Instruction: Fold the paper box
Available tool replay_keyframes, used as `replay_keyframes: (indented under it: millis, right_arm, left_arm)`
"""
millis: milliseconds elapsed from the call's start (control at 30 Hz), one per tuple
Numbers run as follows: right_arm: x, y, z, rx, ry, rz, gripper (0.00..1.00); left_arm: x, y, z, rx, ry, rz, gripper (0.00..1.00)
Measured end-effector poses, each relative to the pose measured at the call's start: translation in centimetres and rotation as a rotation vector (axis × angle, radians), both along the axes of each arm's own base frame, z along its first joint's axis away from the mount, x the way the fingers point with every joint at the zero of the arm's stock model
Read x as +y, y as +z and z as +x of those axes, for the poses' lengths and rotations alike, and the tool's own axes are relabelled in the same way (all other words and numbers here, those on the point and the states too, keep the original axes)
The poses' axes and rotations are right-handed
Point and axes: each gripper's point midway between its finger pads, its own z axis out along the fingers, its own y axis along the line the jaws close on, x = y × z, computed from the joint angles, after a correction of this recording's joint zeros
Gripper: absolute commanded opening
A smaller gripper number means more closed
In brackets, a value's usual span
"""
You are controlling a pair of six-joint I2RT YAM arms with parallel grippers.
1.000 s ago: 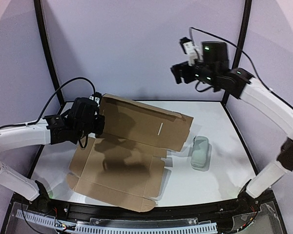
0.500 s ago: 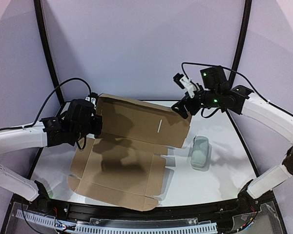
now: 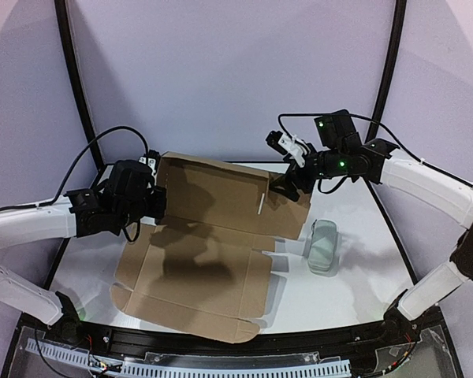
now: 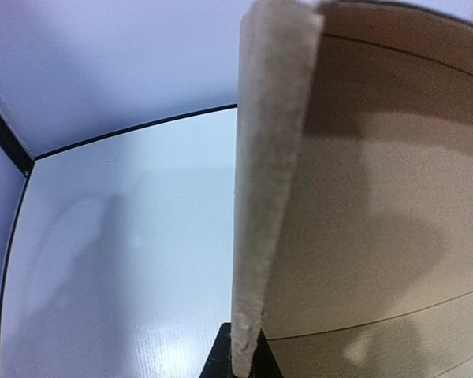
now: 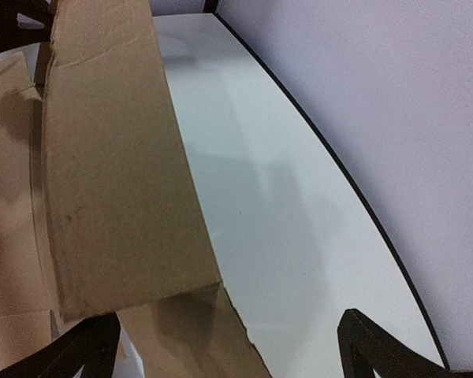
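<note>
The left hand (image 3: 157, 202) pinches the raised flap of the paper box (image 3: 197, 268); the right hand (image 3: 286, 183) hangs wide open by the flap's far corner.

From the top, you cannot see the left gripper's (image 3: 155, 203) fingertips; the paper box (image 3: 205, 260) covers them at its 9 o'clock edge. At 2 o'clock the right gripper (image 3: 287, 184) perhaps touches the cardboard, but it is too small to tell. Both wrist views crop the box.
</note>
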Motion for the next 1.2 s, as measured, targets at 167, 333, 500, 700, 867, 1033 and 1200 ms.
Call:
replay_keyframes:
  millis: [167, 333, 500, 700, 867, 1033, 1200]
  right_arm:
    - [0.9, 0.5, 1.2, -0.049, 0.004, 0.035, 0.96]
    - [1.4, 1.1, 2.6, -0.087, -0.023, 0.088, 0.96]
    - [1.4, 1.4, 3.4, -0.118, -0.06, 0.117, 0.98]
    - [-0.7, 1.5, 3.8, -0.145, -0.19, 0.134, 0.98]
    - [-4.3, 3.3, 2.3, -0.171, -0.33, 0.192, 0.98]
    - [-9.0, 4.9, -0.3, -0.145, -0.511, 0.352, 0.98]
    - [-12.1, 2.2, -0.7, 0.033, -0.646, 0.501, 0.98]
  left_arm:
    - [-1.1, -0.4, -0.4, 0.026, -0.071, -0.009, 0.01]
    - [-1.0, -0.8, -0.3, 0.041, -0.075, -0.005, 0.01]
    - [-0.5, -0.8, 0.0, 0.035, -0.032, -0.012, 0.01]
    - [0.6, -0.4, 0.4, 0.009, 0.072, -0.044, 0.01]
    - [1.7, 0.2, 0.8, -0.025, 0.171, -0.087, 0.01]
    - [2.4, 1.1, 1.1, -0.065, 0.239, -0.144, 0.01]
    - [2.3, 2.8, 0.9, -0.093, 0.235, -0.236, 0.01]
